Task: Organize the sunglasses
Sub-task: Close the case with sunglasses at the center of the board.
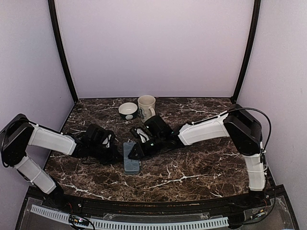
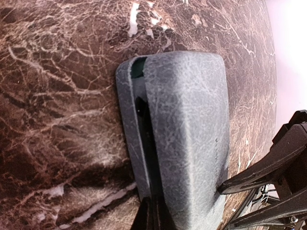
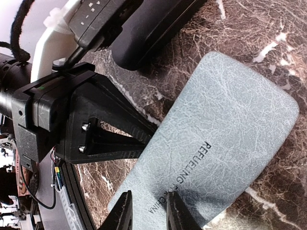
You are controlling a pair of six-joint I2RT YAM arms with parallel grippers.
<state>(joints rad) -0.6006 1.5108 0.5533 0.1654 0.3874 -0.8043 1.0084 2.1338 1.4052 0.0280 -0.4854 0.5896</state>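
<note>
While ajar, case (image 2: 192,134) by left hand (image 2: 152,213)

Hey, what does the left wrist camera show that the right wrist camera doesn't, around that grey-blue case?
Only the left wrist: the long side of the grey-blue case, slightly ajar, with a dark gap along the seam.
Only the right wrist: the printed lettering on top of the case, and a black rounded object beyond it.
Both: the case lying on the marble table, with the other arm's tool at its edge. The left wrist view shows the right tool, and the right wrist view shows the left tool.
</note>
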